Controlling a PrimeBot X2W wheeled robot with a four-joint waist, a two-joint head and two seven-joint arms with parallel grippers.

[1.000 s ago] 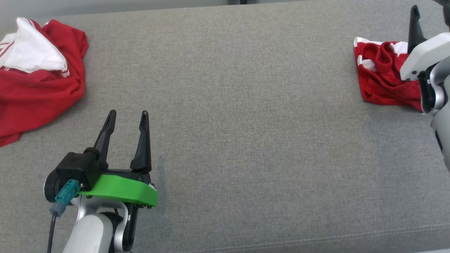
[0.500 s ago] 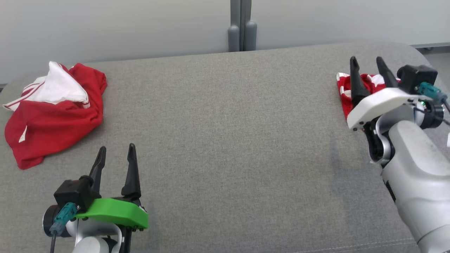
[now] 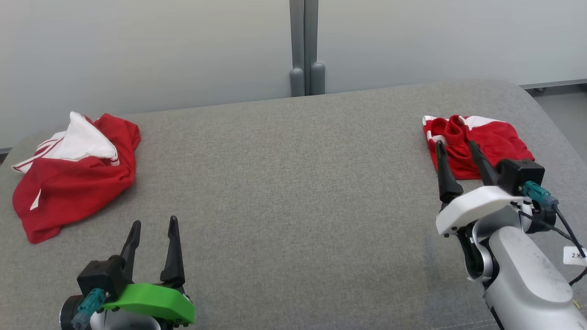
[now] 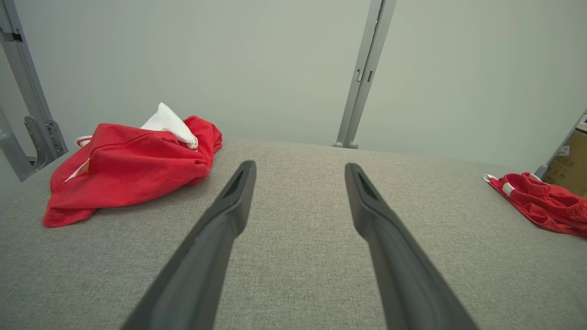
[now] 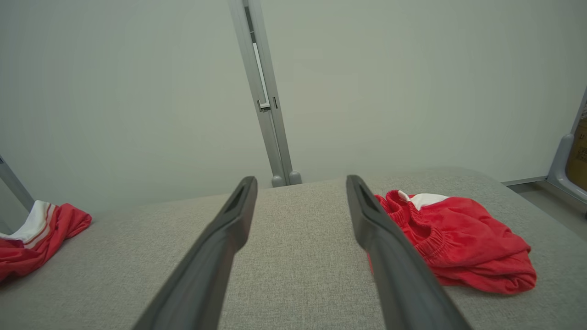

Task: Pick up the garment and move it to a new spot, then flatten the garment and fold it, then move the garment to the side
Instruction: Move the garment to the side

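The crumpled red-and-white garment (image 3: pixel 73 169) lies at the left edge of the head view on the grey surface (image 3: pixel 298 183), its length slanting down-left, up and left of the nearer left gripper (image 3: pixel 154 222), which is spread wide and empty, while the right gripper (image 3: pixel 456 145), equally wide and empty, points at a smaller red garment (image 3: pixel 500 142) at the upper right.

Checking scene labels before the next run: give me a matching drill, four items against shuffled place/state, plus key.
Column 1:
1. left gripper
2. right gripper
3. large red-and-white garment
4. small red garment

Column 2:
A. compact bundle at the right end of the grey cushion
B. open, over bare grey fabric, lower left of the head view
C. crumpled heap at the left end
D. open, fingers reaching the small bundle's near edge in the head view

Pairs: 1-B, 2-D, 3-C, 4-A
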